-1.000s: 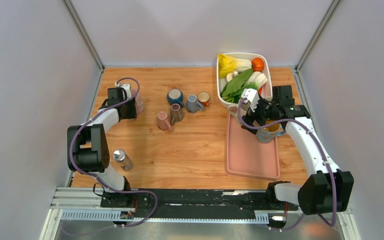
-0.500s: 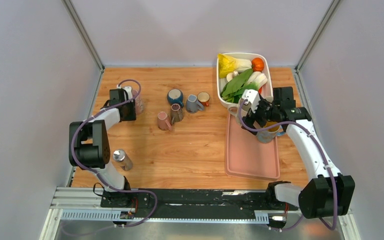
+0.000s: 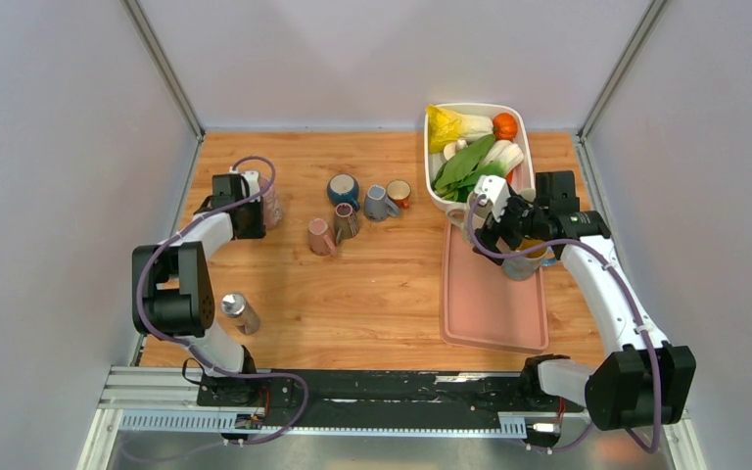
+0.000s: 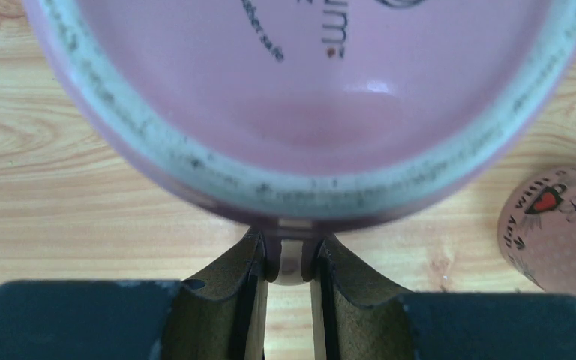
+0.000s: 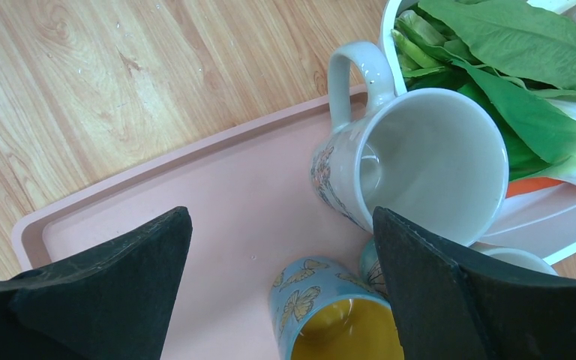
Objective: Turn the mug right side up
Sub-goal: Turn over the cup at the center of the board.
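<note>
On the tabletop [image 3: 392, 294], a pink mug [image 4: 307, 112] is pinched by the left hand [image 4: 291, 262]. The right hand [image 5: 281, 221] is held wide open above the tray [image 5: 232, 187].

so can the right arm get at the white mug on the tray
probably yes: the right arm hangs over the pink tray with its jaws wide open, and the white mug stands just ahead. the blue butterfly mug beside it crowds one side
</note>
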Controlling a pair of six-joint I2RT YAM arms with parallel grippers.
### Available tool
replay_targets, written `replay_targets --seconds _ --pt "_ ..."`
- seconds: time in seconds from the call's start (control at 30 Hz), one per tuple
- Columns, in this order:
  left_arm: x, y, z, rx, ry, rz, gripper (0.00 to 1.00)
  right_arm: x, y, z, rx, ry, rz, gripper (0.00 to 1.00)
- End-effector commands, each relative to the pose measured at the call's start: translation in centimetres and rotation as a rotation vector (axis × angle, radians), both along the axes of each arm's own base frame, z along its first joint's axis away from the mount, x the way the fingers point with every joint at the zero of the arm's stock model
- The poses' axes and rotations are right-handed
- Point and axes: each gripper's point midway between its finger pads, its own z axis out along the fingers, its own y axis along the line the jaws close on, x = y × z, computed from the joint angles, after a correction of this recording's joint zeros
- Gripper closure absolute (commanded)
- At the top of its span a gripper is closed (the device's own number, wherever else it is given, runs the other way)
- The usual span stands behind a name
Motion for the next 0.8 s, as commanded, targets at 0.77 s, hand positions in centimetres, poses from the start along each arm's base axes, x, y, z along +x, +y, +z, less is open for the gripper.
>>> replay_targets --seconds 0.77 --pt "-3.9 -6.2 9.1 -0.595 0.08 0.015 1.0 1.4 6.7 0.9 0.114 0.024 0.119 0.06"
